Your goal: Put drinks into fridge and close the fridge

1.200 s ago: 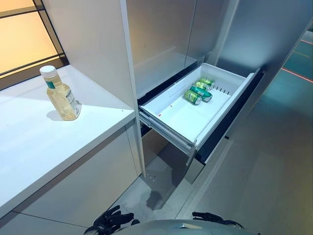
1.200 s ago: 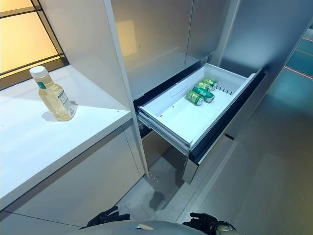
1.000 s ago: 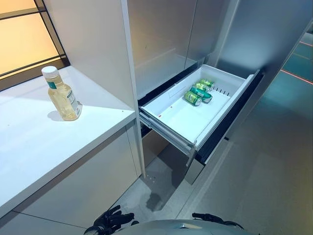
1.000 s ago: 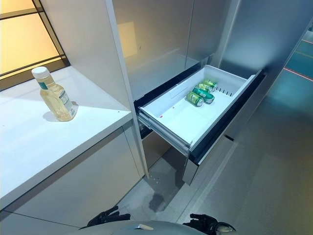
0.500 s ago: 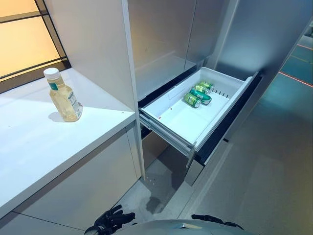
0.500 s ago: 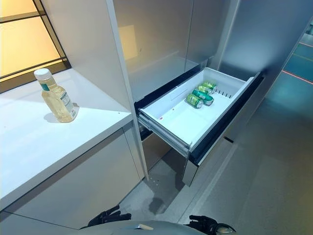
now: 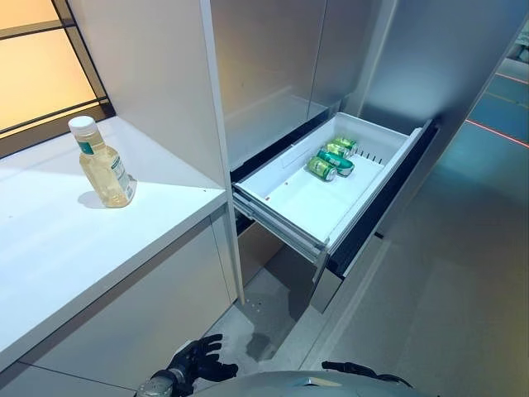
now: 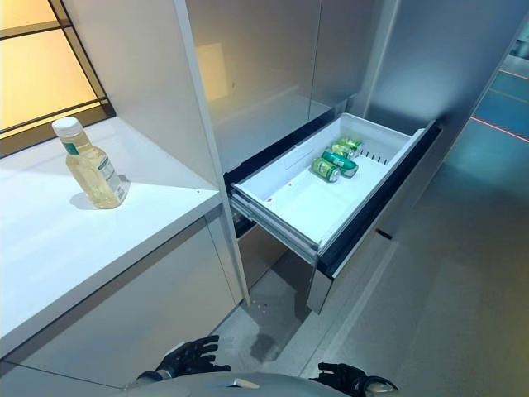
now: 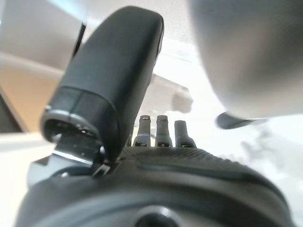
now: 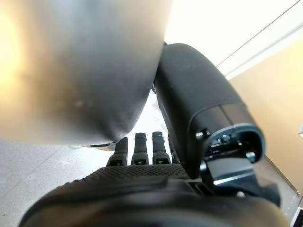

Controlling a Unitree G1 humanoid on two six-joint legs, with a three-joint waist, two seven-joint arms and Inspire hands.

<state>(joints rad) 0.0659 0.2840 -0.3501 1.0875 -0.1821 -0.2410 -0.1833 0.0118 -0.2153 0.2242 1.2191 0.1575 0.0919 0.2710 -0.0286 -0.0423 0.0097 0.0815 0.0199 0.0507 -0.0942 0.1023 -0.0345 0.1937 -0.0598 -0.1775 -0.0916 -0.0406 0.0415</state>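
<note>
A bottle of pale yellow drink (image 7: 102,164) with a white cap stands upright on the white counter (image 7: 58,248) at the left. The fridge's white drawer (image 7: 306,198) is pulled out, with green cans (image 7: 329,157) lying at its far end. My left hand (image 7: 197,361) hangs low at the bottom of the left eye view, fingers spread and empty; it also shows in the left wrist view (image 9: 113,90). My right hand (image 8: 340,377) hangs low at the bottom right, fingers relaxed and empty; it also shows in the right wrist view (image 10: 199,99).
A tall white panel (image 7: 157,83) separates the counter from the fridge's grey doors (image 7: 273,58). A dark-framed window (image 7: 41,58) runs behind the counter. Grey floor (image 7: 438,289) stretches to the right of the drawer.
The camera has shifted slightly. My left hand has risen a little with its fingers still spread at the bottom of the view. The bottle, cans and drawer stay put.
</note>
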